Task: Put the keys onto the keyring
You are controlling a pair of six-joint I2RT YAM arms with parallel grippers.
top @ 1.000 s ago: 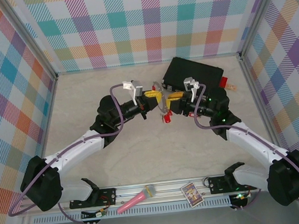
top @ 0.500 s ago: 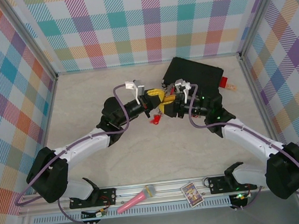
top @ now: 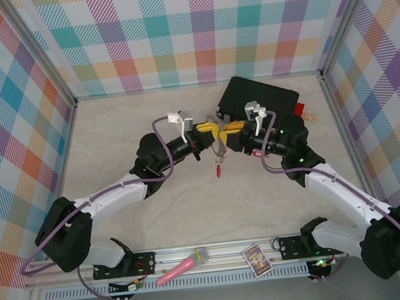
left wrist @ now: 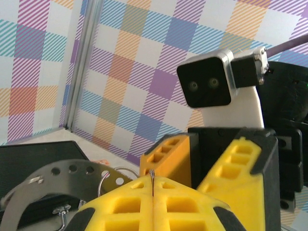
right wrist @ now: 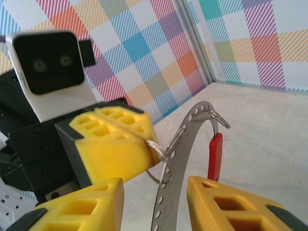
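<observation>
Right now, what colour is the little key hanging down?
The key is red, clearest in the right wrist view.

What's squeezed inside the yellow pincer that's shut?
A thin wire ring pokes out of the shut left pincer, crossing the holed metal strip. The pinched part is hidden between the fingers.

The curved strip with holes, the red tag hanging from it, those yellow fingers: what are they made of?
Strip: metal by the look, dull grey sheen, punched holes. Tag: probably plastic, smooth plain red. Fingers: likely moulded or printed plastic, matte yellow with hollow square cells. Ring pinched between them: thin bright wire, seemingly steel.
</observation>
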